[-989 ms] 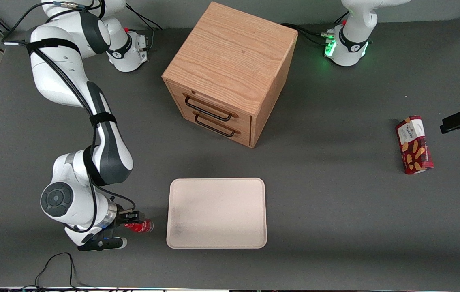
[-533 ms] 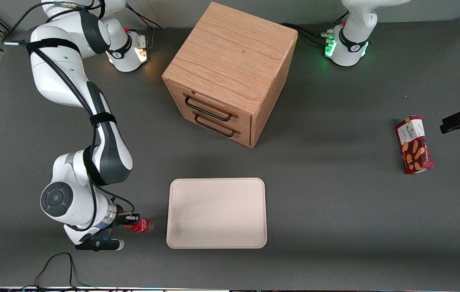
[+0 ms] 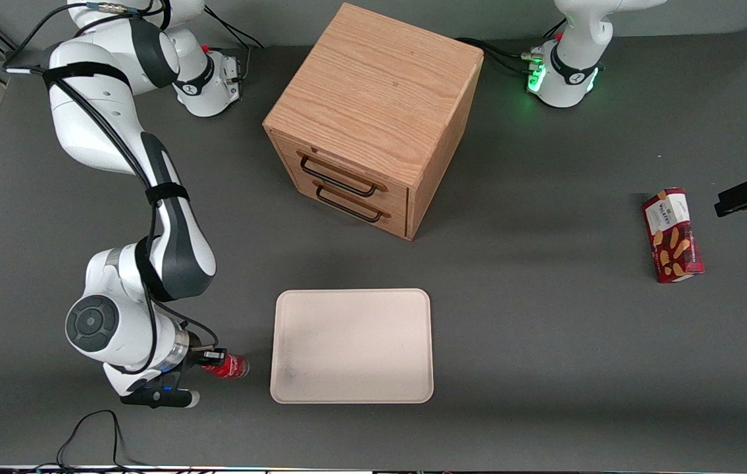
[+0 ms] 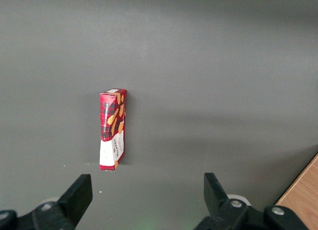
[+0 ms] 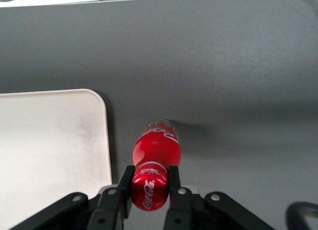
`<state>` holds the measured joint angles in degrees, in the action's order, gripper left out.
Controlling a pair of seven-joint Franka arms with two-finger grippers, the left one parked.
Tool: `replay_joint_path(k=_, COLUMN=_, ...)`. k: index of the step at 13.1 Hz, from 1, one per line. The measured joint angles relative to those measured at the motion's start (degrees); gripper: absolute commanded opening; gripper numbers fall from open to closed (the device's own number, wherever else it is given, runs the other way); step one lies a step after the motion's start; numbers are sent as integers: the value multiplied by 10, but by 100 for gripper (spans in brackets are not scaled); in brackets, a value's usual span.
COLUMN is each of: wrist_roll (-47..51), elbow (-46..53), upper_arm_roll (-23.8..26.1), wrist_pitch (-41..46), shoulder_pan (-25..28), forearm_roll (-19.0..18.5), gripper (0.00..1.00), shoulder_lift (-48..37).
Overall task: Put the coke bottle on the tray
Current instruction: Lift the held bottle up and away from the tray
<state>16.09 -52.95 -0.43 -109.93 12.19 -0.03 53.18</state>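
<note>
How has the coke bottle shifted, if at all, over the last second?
No. The coke bottle sits at the same gap from the tray edge as before, on the table beside it, with the tool closed on its neck.

Red coke bottle [image 5: 155, 155] with white lettering, cream-beige tray [image 3: 351, 345], black gripper [image 5: 149, 183].
</note>
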Motion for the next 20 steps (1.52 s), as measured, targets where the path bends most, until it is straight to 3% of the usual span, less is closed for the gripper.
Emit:
replay_joint_path(k=5, wrist_roll=3, elbow=22, upper_arm_roll=0, wrist_pitch=108, shoulder_pan=0, forearm_roll=0, gripper=0, shoulder_lift=-19)
replay_joint_path(k=14, wrist_roll=-39, elbow=20, upper_arm_roll=-12, wrist_pitch=368, shoulder_pan=-13, forearm_roll=0, gripper=0, shoulder_lift=-191)
replay_joint_path(k=20, wrist_roll=-56, elbow=-34, upper_arm_roll=-24, wrist_pitch=397, shoulder_pan=-19, forearm_roll=0, gripper=0, shoulder_lift=-275)
